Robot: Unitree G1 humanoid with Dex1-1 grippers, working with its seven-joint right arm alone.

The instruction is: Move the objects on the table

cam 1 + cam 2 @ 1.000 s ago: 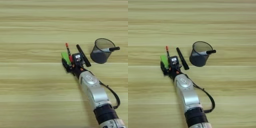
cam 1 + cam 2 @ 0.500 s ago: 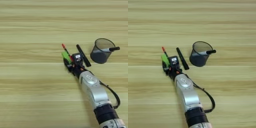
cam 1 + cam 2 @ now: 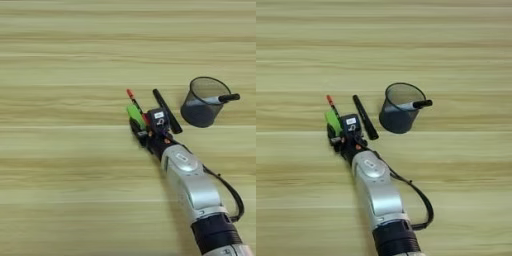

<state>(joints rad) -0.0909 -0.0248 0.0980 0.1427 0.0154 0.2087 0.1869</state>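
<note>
Your tool (image 3: 141, 131) sits a little right of the frame's middle in the left eye view, at the end of the silver forearm (image 3: 192, 187) that climbs from the lower right corner. Its black fingers are partly closed and have hold of the green block and the red-tipped pen; the green block hides their tips.

Set against the frames of a second ago, the green block (image 3: 135, 115) and the orange-red-tipped pen (image 3: 134, 100) both lie a touch lower beside the tool, while the black marker and the cup have kept their places on the bench (image 3: 60, 75).

Your left eye view shows the forearm down to its dark cuff at the bottom right edge, with the cable (image 3: 231, 192) looping off its right side. Your right eye view puts the same group left of centre, leaves more bare bench to the right of the cup, and shows the cable (image 3: 418, 192) as a fuller loop.

Relative to the tool, the green block lies right against its upper left side, tilted. The pen's red tip pokes out up and left beyond the block. The black marker (image 3: 167, 111) lies slantwise just to the tool's upper right. The mesh pen cup (image 3: 201, 101) stands well to the right, with a dark-capped pen (image 3: 220, 99) leaning over its rim.
</note>
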